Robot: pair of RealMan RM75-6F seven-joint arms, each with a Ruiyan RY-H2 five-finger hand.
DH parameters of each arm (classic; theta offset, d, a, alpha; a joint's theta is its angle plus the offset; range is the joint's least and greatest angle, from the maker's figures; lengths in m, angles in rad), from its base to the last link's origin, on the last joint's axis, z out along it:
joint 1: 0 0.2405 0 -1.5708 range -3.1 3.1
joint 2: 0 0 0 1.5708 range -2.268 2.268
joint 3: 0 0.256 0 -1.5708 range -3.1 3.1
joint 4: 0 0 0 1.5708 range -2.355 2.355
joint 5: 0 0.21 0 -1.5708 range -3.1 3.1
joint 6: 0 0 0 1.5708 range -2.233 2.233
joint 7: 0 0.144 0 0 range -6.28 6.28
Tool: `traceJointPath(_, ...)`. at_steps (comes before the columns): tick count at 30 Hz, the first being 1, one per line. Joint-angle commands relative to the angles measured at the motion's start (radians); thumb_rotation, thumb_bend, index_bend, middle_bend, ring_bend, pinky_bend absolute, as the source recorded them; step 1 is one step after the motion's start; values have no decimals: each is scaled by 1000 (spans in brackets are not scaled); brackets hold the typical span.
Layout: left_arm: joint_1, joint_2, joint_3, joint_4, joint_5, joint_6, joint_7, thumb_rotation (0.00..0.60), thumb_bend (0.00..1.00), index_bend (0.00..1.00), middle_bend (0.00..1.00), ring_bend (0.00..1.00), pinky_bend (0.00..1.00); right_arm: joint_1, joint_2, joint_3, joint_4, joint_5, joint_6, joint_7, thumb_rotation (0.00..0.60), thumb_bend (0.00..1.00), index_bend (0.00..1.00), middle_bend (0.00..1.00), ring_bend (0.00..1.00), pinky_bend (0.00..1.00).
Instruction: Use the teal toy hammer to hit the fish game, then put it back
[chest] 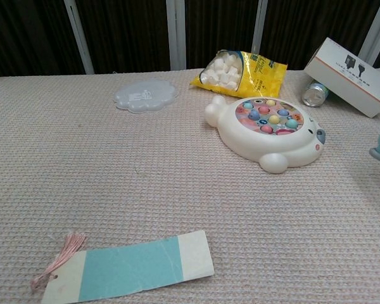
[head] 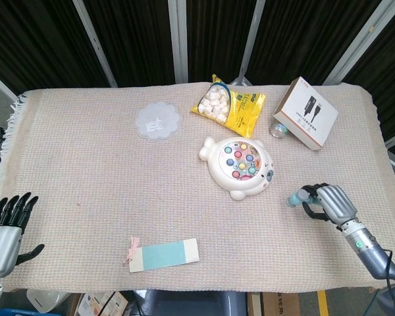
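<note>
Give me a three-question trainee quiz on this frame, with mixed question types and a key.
1. True or false: the right hand holds the teal toy hammer.
2. Multiple choice: what lies directly behind the fish game from the robot? A) yellow snack bag B) bookmark C) white lid
3. Fill in: the can lies partly under the ____.

Key: 1 true; 2 A; 3 box. The left hand holds nothing, fingers apart.

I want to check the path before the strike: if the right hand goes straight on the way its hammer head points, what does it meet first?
Probably the fish game. The right hand holds the teal toy hammer pointing left toward it, with only bare cloth between; height is unclear.
</note>
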Motion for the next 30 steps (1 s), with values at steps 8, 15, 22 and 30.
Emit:
traceJointPath(8,-8,-2,-1,13,-1,-10,-17,600,125,0,0,0,0,153,128,123,-316,74,-146,-356,600,835,958,783,650,492)
traceJointPath(15,-13,1,-4,29,-16,-21,-40,600,124,0,0,0,0,245,81,182,-337,193,-295,-548,600,838,961,785,651,492)
traceJointPath(22,-17,-3,-5,43,-35,-36,-56,600,124,0,0,0,0,312,38,210,-287,305,-411,-665,600,837,964,787,652,492)
traceJointPath(30,-23,-6,-9,49,-47,-46,-60,600,125,0,0,0,0,351,10,217,-247,393,-468,-760,600,839,968,789,655,492)
